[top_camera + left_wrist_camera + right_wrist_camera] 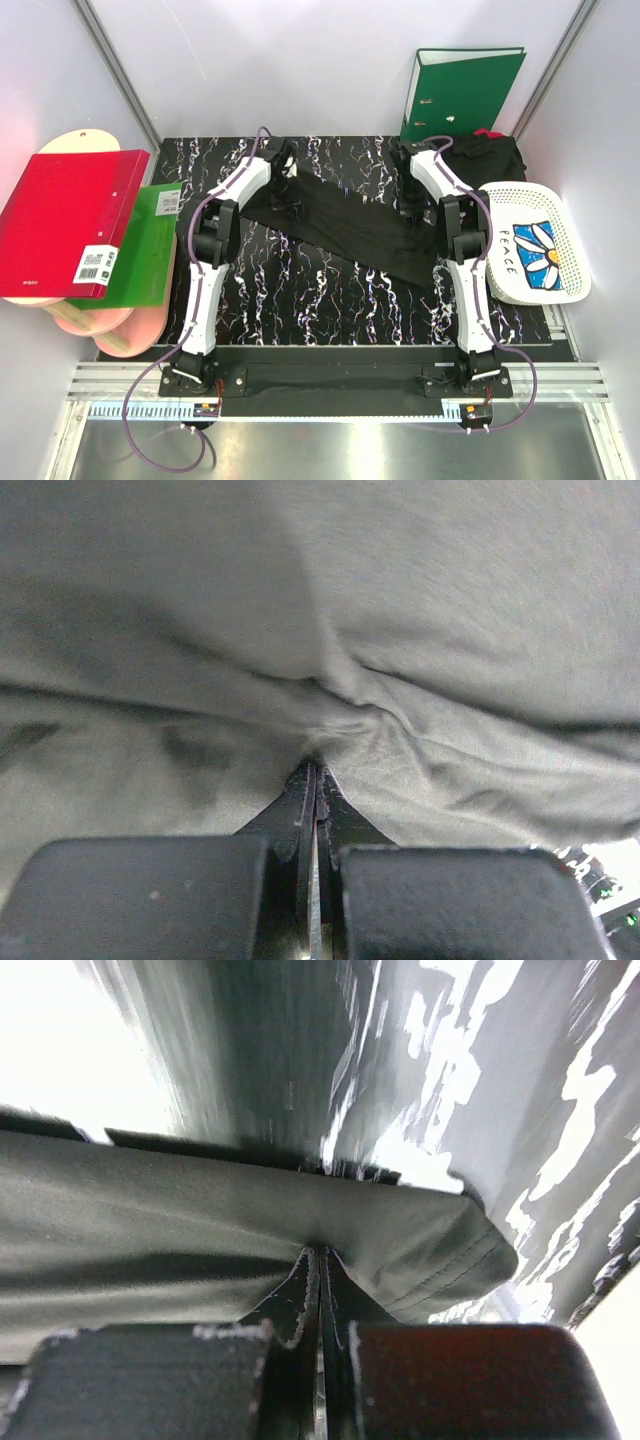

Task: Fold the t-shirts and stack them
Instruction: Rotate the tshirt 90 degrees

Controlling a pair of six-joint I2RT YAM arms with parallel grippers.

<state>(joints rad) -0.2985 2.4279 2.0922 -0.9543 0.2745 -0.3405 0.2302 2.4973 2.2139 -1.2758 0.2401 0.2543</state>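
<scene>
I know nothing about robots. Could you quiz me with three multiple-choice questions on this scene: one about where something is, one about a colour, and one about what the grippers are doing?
1. Where in the top view is the white lattice basket?
A. far left
B. far right
C. dead centre

2. What colour is the upright ring binder at the back?
A. green
B. blue
C. yellow

3. How are the left gripper and right gripper set?
A. both open
B. both shut on the black t-shirt
C. one open, one shut

Answers:
1 B, it sits at the right with a daisy-print shirt inside.
2 A, its cover is plainly green.
3 B, each wrist view shows jaws pinched on dark cloth.
</scene>
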